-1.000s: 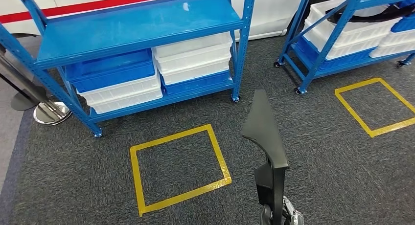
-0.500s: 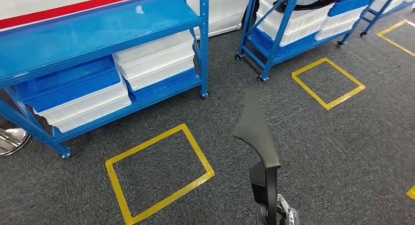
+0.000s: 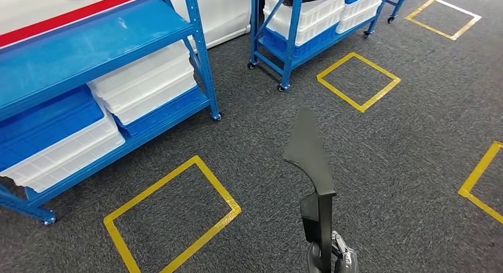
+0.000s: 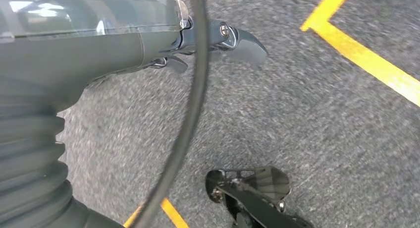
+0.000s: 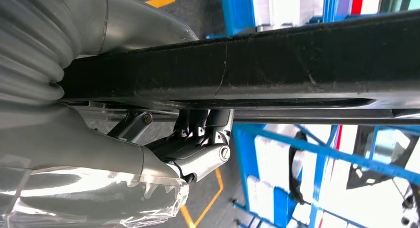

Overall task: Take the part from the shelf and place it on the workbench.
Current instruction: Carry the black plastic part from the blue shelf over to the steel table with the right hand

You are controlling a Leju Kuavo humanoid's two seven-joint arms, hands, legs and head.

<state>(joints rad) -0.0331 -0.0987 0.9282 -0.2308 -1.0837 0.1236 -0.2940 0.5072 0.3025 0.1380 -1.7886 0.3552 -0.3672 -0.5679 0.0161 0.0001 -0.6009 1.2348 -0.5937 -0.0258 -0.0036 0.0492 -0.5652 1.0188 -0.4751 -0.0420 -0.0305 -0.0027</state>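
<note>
1. Black and flat, the part (image 3: pixel 312 160) stands upright in front of you in the head view, its pointed end up, off the shelf and carried over the grey carpet (image 3: pixel 409 184).
2. Your right hand (image 5: pixel 198 153) is clamped on its lower end; the right wrist view shows the part's dark edge running across the grip. Holding it low and vertical probably keeps the blade clear of the blue shelves (image 3: pixel 201 77) as you move.
3. Your left hand (image 4: pixel 218 44) holds nothing; it hangs over the carpet with fingers curled in, out of the way.
4. Yellow floor squares (image 3: pixel 172 219) mark standing spots beside the racks.
5. No tabletop is in sight, so my judgement is that the carry is only partway done.
</note>
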